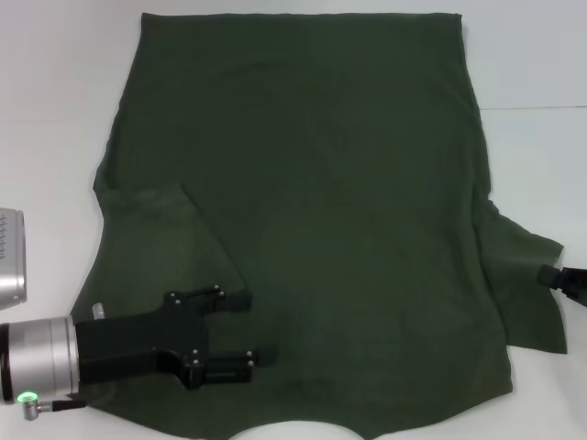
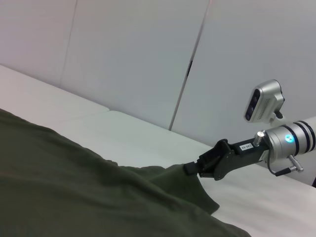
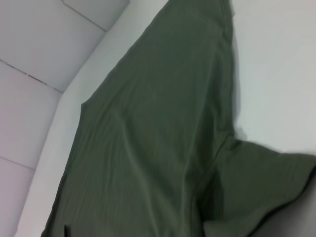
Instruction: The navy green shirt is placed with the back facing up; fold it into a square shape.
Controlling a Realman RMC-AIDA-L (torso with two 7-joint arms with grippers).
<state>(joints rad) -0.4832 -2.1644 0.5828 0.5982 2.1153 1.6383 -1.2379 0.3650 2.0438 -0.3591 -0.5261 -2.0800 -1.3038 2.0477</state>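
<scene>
The navy green shirt (image 1: 312, 211) lies flat and back up on the white table, with its collar at the near edge and its hem at the far edge. Its left sleeve (image 1: 151, 225) is folded in over the body. My left gripper (image 1: 246, 330) is open and empty over the shirt's near left part. My right gripper (image 1: 553, 276) is at the right edge, shut on the tip of the right sleeve (image 1: 523, 275). The left wrist view shows my right gripper (image 2: 193, 168) pinching that sleeve tip (image 2: 173, 180), slightly lifted. The shirt (image 3: 158, 138) fills about half of the right wrist view.
A silver camera housing (image 1: 9, 257) shows at the left edge of the head view. White table (image 1: 532, 55) surrounds the shirt on the far, left and right sides. A white panelled wall (image 2: 128, 54) stands behind the table.
</scene>
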